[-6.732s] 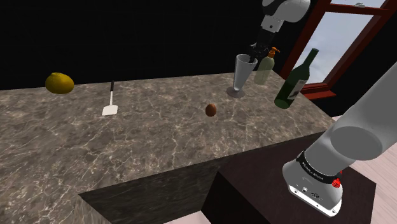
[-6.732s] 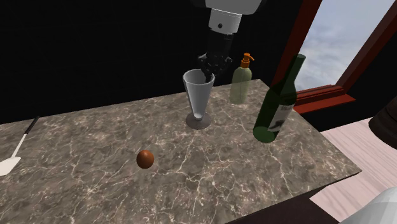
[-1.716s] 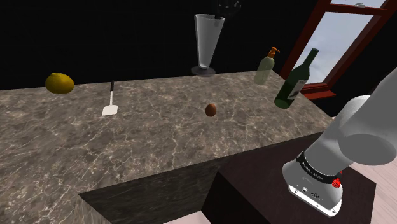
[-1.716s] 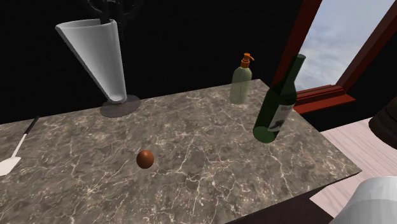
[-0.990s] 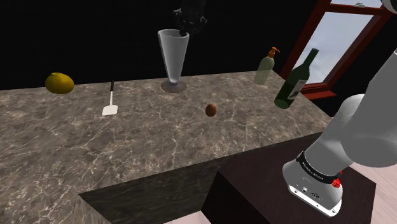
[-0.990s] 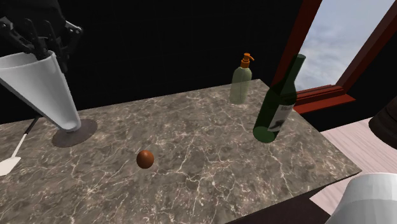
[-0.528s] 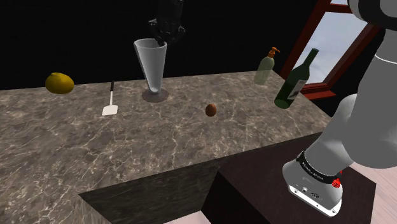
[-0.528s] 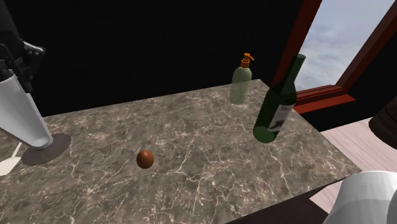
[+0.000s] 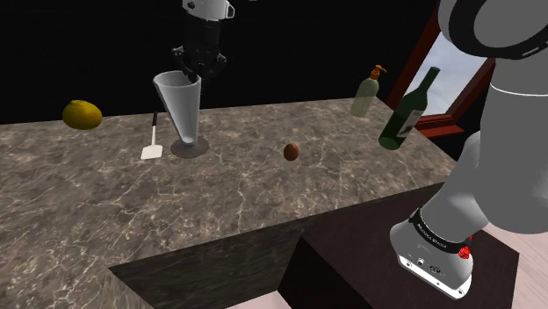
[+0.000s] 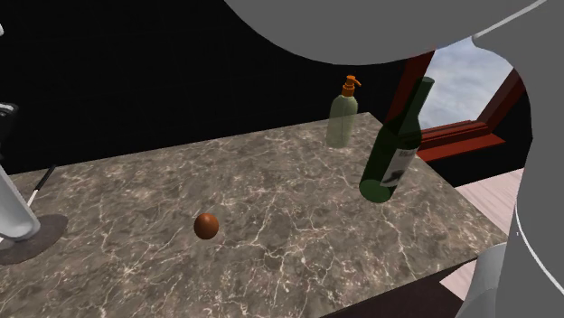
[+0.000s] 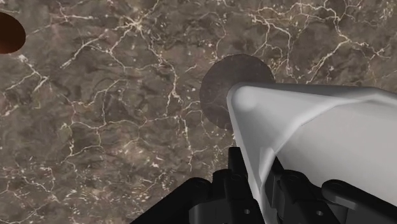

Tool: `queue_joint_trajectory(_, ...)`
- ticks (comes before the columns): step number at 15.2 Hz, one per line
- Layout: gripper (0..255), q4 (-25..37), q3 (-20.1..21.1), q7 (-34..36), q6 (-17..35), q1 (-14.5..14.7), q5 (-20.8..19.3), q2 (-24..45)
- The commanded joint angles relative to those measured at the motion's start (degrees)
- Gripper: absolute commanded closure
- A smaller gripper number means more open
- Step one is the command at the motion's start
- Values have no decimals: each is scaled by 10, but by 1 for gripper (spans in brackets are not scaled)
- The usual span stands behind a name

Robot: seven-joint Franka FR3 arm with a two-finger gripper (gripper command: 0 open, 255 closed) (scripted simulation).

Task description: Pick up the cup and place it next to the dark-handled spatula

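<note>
Cup (image 9: 183, 107), a tall grey cone on a round foot, is standing upright just beside the dark-handled spatula (image 9: 153, 139), on the side toward the shoulder view's right, with its foot near the spatula's white blade. Whether the foot is pressing on the marble countertop (image 9: 263, 197) or hanging just above it is hard to tell. The countertop is dark brown stone with pale veins, and a black area is showing behind it. A red-framed window (image 9: 450, 70) is letting in pale sky at the shoulder view's right.

The gripper (image 9: 200, 63) is coming down from above. Its fingers (image 11: 236, 175) are standing only a little apart and are pinching the cup's rim wall between them, one inside the cone and one outside.

A yellow lemon (image 9: 82, 114) is lying near the far edge, well apart from the cup. A small brown ball (image 9: 292, 151) is resting mid-counter. A soap dispenser with an orange pump (image 9: 366, 92) and a tilted green wine bottle (image 9: 409, 110) are standing near the window.

In the second exterior view the cup (image 10: 14, 212) is being cut off by the left edge. The white arm (image 10: 380, 36) is blocking that view's top and right, close to the camera. The spatula's handle (image 10: 41, 185) is barely showing there.
</note>
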Motion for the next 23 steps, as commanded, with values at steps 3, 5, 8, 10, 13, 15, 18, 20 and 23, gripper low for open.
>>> queue_joint_trajectory(3,255,-23,0,-4,29,1,1,5)
queue_joint_trajectory(5,255,-36,1,-6,43,1,2,7)
queue_joint_trajectory(8,255,-53,1,-10,64,1,4,10)
queue_joint_trajectory(10,255,-64,1,-12,78,1,5,14)
queue_joint_trajectory(13,255,-67,1,-13,82,1,5,15)
queue_joint_trajectory(15,255,-67,1,-13,82,1,5,15)
queue_joint_trajectory(18,255,-67,1,-13,82,1,5,15)
queue_joint_trajectory(20,0,-68,1,-13,83,1,5,15)
queue_joint_trajectory(23,0,-68,1,-13,83,1,5,15)
